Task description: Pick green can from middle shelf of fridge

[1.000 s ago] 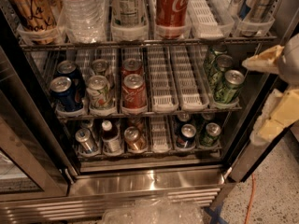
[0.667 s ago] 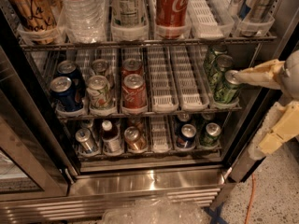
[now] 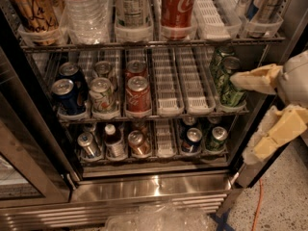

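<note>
Three green cans stand in the rightmost lane of the middle shelf [image 3: 168, 110] of the fridge [image 3: 144, 191]: the front green can [image 3: 229, 89] and two more behind it. My gripper [image 3: 243, 117] comes in from the right with its pale yellow fingers spread wide, so it is open. The upper finger [image 3: 255, 79] lies across the front green can's top right and hides part of it. The lower finger [image 3: 276, 134] hangs outside the fridge, below and to the right of the shelf's front edge.
The middle shelf also holds dark blue cans [image 3: 65, 96], a whitish can [image 3: 102, 95] and red cans [image 3: 138, 95]. Bottles and a red can [image 3: 177, 6] stand above, small cans [image 3: 216, 137] below. The glass door [image 3: 19, 172] is at the left. Crumpled plastic [image 3: 154, 218] and an orange cable [image 3: 257, 206] lie on the floor.
My gripper has moved left, toward the fridge. Its upper finger has reached the front green can, and the lower finger is still below the shelf edge. The cans have not moved.
</note>
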`<state>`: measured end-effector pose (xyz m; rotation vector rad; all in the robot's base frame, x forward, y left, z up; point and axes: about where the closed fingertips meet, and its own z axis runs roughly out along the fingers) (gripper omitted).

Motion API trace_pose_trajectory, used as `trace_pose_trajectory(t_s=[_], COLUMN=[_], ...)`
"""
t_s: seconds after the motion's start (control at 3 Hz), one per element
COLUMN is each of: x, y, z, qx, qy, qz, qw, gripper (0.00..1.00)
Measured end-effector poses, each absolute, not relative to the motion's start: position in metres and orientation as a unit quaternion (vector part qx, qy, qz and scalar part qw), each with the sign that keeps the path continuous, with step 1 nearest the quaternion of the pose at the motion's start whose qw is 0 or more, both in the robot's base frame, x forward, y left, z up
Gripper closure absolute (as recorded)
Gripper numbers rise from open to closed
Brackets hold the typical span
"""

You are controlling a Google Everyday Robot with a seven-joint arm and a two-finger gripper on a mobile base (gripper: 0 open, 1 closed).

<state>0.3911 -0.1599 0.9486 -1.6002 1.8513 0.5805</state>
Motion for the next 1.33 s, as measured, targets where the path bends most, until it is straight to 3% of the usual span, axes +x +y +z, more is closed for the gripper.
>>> trace_pose_trajectory(t_s=[0.67,1.33], x=[0.375,0.37], y=[-0.106,-0.099], z=[0.915,0.913], qx=[-0.601,-0.598], qy=[0.637,0.634], qz=[0.334,0.329], qw=[0.347,0.363], gripper=[0.0,0.0])
